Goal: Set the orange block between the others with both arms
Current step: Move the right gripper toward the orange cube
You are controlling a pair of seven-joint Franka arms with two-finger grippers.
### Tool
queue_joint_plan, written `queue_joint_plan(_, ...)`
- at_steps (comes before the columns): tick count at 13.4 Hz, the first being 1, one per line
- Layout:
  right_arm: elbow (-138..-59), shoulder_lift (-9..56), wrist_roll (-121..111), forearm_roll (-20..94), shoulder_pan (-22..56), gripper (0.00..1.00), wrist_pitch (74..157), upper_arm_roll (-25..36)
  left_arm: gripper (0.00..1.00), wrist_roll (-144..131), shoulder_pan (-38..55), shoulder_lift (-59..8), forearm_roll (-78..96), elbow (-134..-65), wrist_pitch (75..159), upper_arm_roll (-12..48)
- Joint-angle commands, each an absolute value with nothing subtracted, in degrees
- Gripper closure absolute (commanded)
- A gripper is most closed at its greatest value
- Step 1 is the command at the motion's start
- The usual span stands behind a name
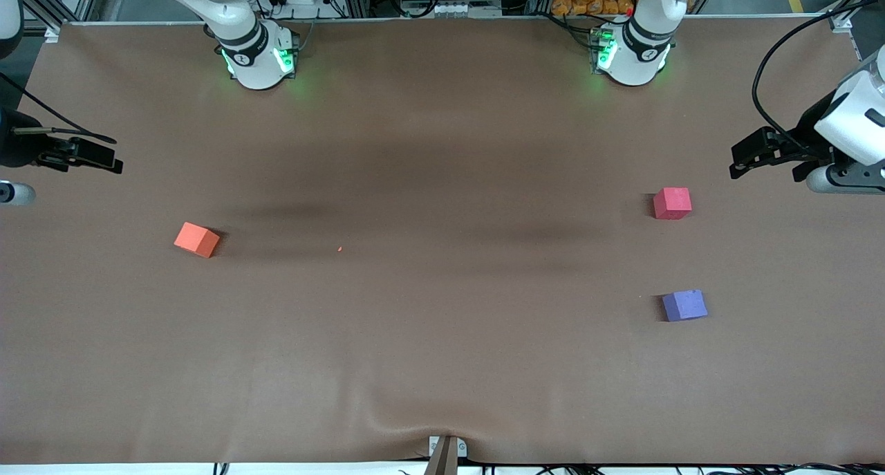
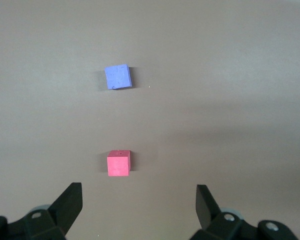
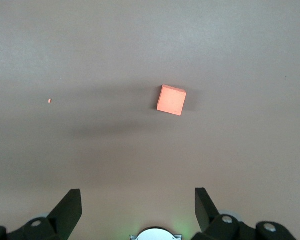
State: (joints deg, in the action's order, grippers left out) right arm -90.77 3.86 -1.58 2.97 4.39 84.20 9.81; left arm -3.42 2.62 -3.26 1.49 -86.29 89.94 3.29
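The orange block (image 1: 197,239) (image 3: 171,100) lies alone on the table toward the right arm's end. The two others lie toward the left arm's end: the red-pink cube (image 1: 672,203) (image 2: 118,163), and the purple-blue cube (image 1: 684,305) (image 2: 117,77) nearer the front camera, with a gap of bare table between them. My left gripper (image 1: 767,160) (image 2: 139,200) hangs open and empty at the table's edge, beside the red-pink cube. Above the right arm's end, my right gripper (image 1: 83,155) (image 3: 138,202) hangs open and empty, apart from the orange block.
The brown table cover (image 1: 442,150) carries a tiny orange crumb (image 1: 339,249) (image 3: 49,101) beside the orange block. The arm bases (image 1: 259,60) (image 1: 632,57) glow green along the robots' edge of the table. A black cable (image 1: 767,67) loops above the left gripper.
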Motion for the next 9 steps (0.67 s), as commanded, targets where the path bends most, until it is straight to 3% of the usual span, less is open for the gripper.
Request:
queue_joint_plan(1, -90.18, 6.14, -0.44, 2.64, 4.57, 0.0, 86.39, 9.76, 0.0, -3.6, 2.29, -3.34, 1.76, -86.04, 89.82, 3.52)
queue_joint_plan(9, -90.17, 17.74, -1.05, 2.55, 4.31, 0.0, 94.38, 9.76, 0.0, -3.6, 2.37, -3.34, 1.76, -86.04, 89.83, 3.52)
